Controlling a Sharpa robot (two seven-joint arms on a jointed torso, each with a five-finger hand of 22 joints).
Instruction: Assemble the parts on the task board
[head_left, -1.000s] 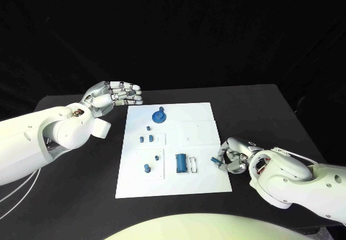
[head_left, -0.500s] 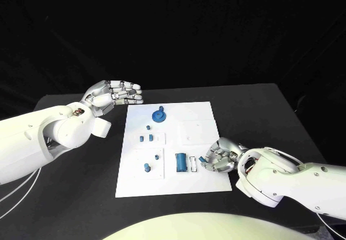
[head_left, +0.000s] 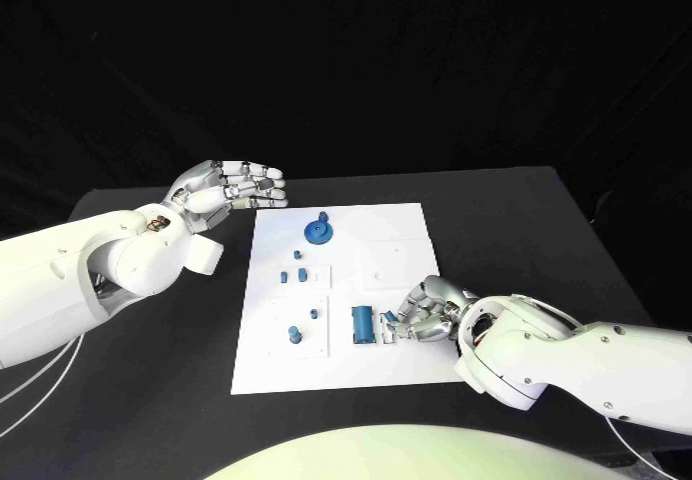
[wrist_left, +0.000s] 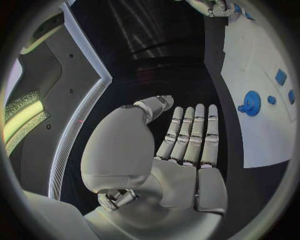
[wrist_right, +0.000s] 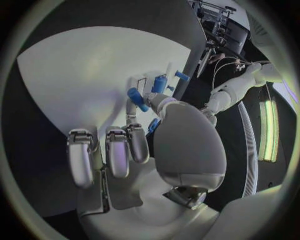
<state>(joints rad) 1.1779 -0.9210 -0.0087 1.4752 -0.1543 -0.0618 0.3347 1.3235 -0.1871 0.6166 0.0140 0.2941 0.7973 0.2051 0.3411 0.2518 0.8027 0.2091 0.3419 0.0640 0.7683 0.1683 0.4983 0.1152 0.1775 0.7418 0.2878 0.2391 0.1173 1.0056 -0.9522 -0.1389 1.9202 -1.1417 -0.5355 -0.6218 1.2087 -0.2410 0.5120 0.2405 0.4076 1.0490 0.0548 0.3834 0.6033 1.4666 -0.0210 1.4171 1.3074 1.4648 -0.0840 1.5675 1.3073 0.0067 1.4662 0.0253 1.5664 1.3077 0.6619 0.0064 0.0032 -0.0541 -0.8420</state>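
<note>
The white task board (head_left: 404, 235) lies mid-table. On it are a round blue disc (head_left: 319, 233), several small blue pegs (head_left: 294, 337) and an upright blue block (head_left: 361, 325) beside a white slot. My right hand (head_left: 428, 312) rests over the board's near right part, just right of the block. It pinches a small blue part (head_left: 389, 319) between thumb and finger, seen in the right wrist view as the blue part (wrist_right: 153, 126). My left hand (head_left: 231, 188) hovers off the board's far left corner, fingers stretched out, holding nothing. In the left wrist view the disc lies to the right of the fingers.
The board sits on the black table (head_left: 534, 230), with bare table on both sides. My left forearm (head_left: 101, 270) lies along the table's left side. My right forearm (head_left: 577, 360) crosses the near right corner.
My right hand has moved left, from the table beside the board's right edge onto the board next to the blue block, carrying the small blue part. The left hand has stayed still.
</note>
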